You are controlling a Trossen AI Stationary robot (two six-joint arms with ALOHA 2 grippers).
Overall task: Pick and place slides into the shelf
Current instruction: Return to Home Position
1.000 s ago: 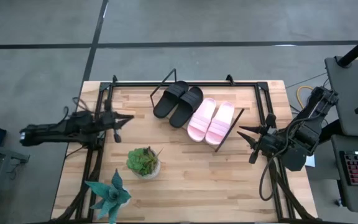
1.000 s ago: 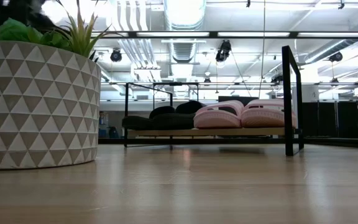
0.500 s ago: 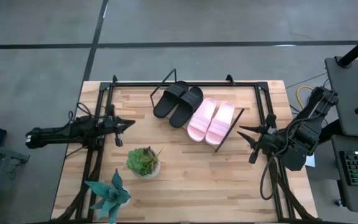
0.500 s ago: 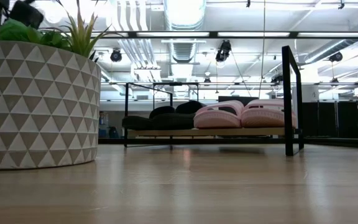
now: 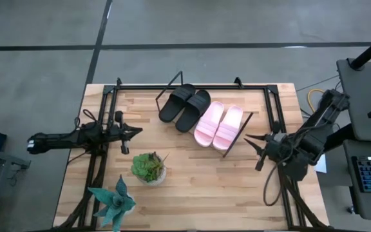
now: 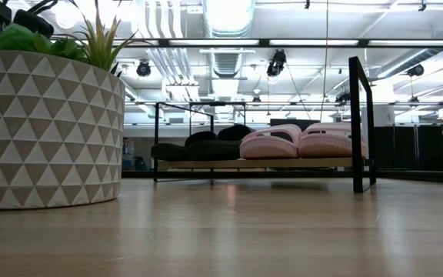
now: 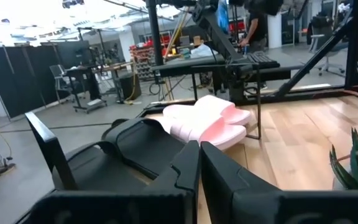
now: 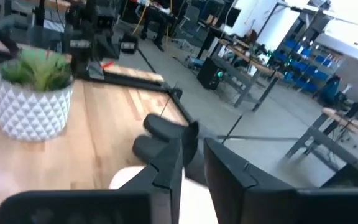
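Observation:
All the slides lie side by side on the shelf at the far middle of the table. The two black slides are on its left and the two pale pink slides on its right. In the low view they rest on the slanted board. My left gripper is shut and hovers left of the shelf, pointing at it. My right gripper is slightly open and hovers just right of the pink pair. The left wrist view shows the black slides and pink slides ahead of the shut fingers.
A green plant in a patterned white pot stands near the table's middle-left, and it fills the left of the low view. A teal spiky plant sits at the near left corner. Black frame rails run along both table sides.
My left gripper has drifted a little toward the table's near edge, still shut and still pointing toward the shelf. The slides have stayed where they were.

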